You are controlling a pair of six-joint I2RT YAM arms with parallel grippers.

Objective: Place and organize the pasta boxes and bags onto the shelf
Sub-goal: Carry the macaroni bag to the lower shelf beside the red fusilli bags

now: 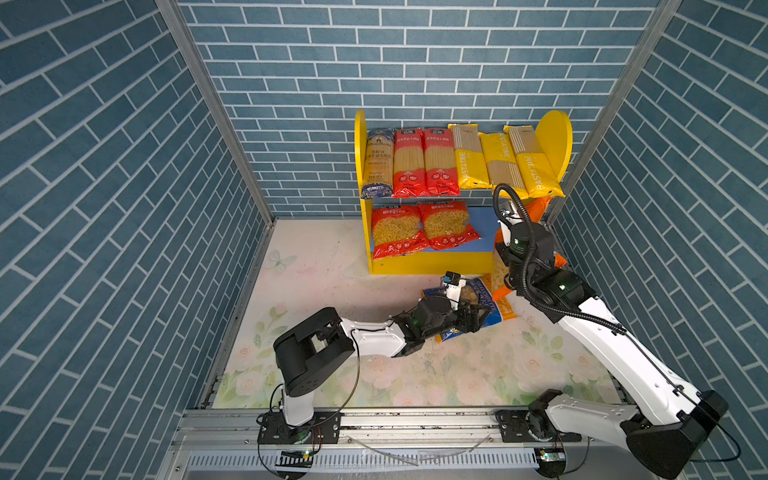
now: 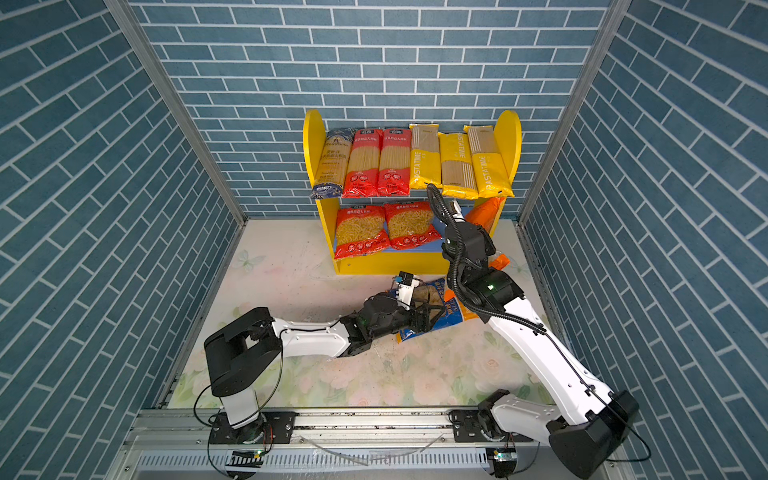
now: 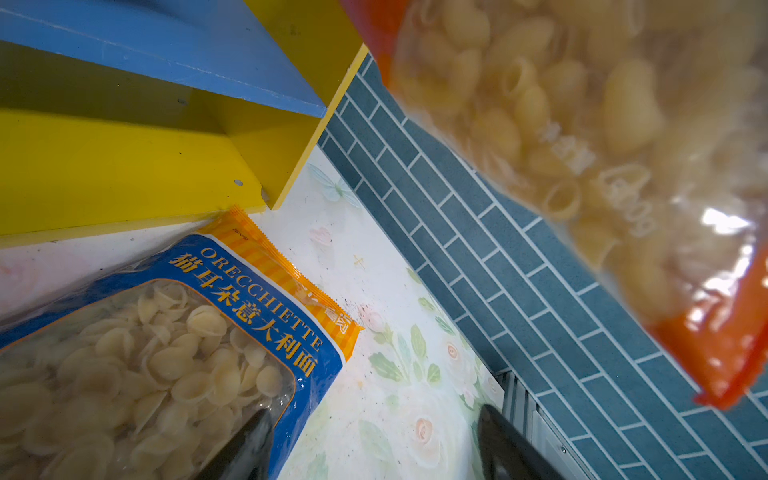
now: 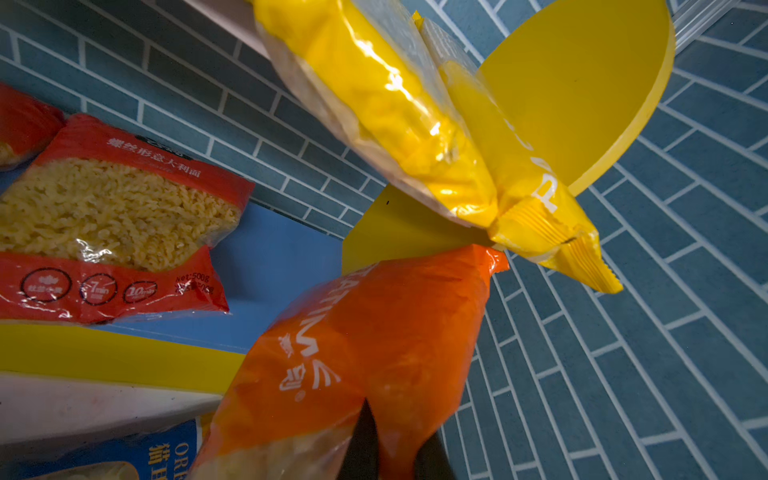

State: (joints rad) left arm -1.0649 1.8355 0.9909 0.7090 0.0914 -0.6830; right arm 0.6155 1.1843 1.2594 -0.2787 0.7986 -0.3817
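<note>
Right wrist: orange bag (image 4: pixel 374 332) in right end effector (image 4: pixel 397 424)

You have ten packs on count. Long spaghetti, six: three yellow packs (image 1: pixel 469 160) (image 1: pixel 498 164) (image 1: pixel 536 168), two red packs (image 1: pixel 409 162) (image 1: pixel 440 162), one dark blue pack (image 1: pixel 378 162). Wider, four: two red bags (image 1: pixel 397 232) (image 1: pixel 446 224), one orange bag (image 4: pixel 374 332), one blue-yellow bag (image 3: pixel 124 374). One shelf (image 1: pixel 432 266).

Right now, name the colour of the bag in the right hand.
Orange bag, clearest in the right wrist view.

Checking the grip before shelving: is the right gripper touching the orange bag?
Touching. The right wrist view shows the right gripper closed on the orange bag, the plastic creased where it pinches.
</note>
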